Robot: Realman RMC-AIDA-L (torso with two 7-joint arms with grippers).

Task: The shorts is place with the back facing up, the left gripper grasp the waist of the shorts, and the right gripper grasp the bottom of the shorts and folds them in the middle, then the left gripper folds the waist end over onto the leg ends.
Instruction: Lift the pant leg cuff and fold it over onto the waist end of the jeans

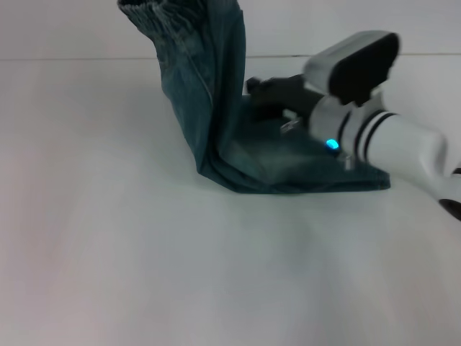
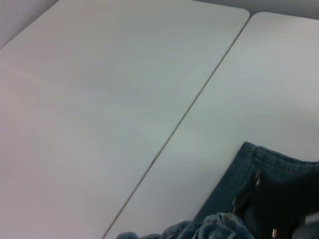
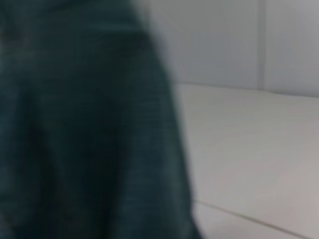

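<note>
— Where are the shorts [image 1: 238,137] right now?

— Far side of the surface [image 1: 144,274], a bit right of centre. The waist [image 1: 155,18] hangs lifted at the top of my head view, the denim dropping in a steep sheet to a fold, and the rest lies flat toward the right.

— And your grippers?

— My right gripper [image 1: 263,90] is low over the flat part, by the hanging sheet; I can't tell whether it is apart or together. My left gripper is out of sight, presumably up at the waist.

— How will the cloth behave?

— Soft but weighty denim, I judge: it sags and drags. The gathered band gives the best hold.

— Room to move?

— Plenty of bare surface to the near and left. A seam [image 2: 174,129] runs across the surface, nothing else nearby.
</note>
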